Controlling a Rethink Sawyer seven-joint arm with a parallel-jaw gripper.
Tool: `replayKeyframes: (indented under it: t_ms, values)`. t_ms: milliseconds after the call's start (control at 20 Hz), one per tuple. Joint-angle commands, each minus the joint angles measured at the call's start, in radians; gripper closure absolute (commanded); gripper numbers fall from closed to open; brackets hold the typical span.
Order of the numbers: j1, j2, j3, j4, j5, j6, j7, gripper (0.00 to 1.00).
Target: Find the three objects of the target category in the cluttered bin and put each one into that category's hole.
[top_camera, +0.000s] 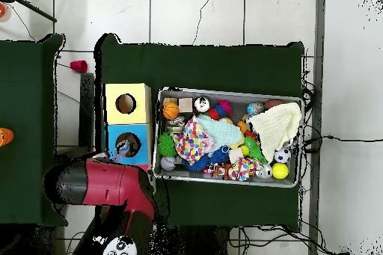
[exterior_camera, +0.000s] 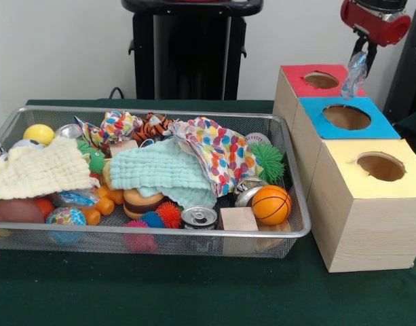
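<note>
My gripper hangs at the upper right of the front view, shut on a crumpled clear plastic piece. The plastic dangles over the blue-topped box, at its hole. In the overhead view the red arm covers the red box, and the gripper itself is hidden beneath it. The wire bin holds mixed clutter.
The yellow box's hole lies nearer the camera. In the bin are a mint cloth, a dotted cloth, a cream cloth, an orange ball, a can and a wooden block.
</note>
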Motion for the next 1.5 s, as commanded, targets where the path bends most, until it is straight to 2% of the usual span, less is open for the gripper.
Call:
replayKeyframes:
  t_ms: [50, 450, 750, 800, 1150, 1500]
  values:
    - [0.021, 0.077, -0.037, -0.019, 0.050, 0.091, 0.321, 1.00]
    - [-0.011, 0.097, -0.053, -0.023, 0.050, 0.079, 0.245, 1.00]
    - [0.009, 0.114, -0.063, -0.039, 0.057, 0.067, 0.253, 1.00]
    - [0.012, 0.115, -0.062, -0.040, 0.064, 0.060, 0.257, 0.00]
    - [0.018, 0.130, -0.067, -0.055, 0.081, 0.047, 0.266, 0.00]
    - [0.023, 0.126, -0.068, -0.074, 0.098, 0.091, 0.280, 0.00]
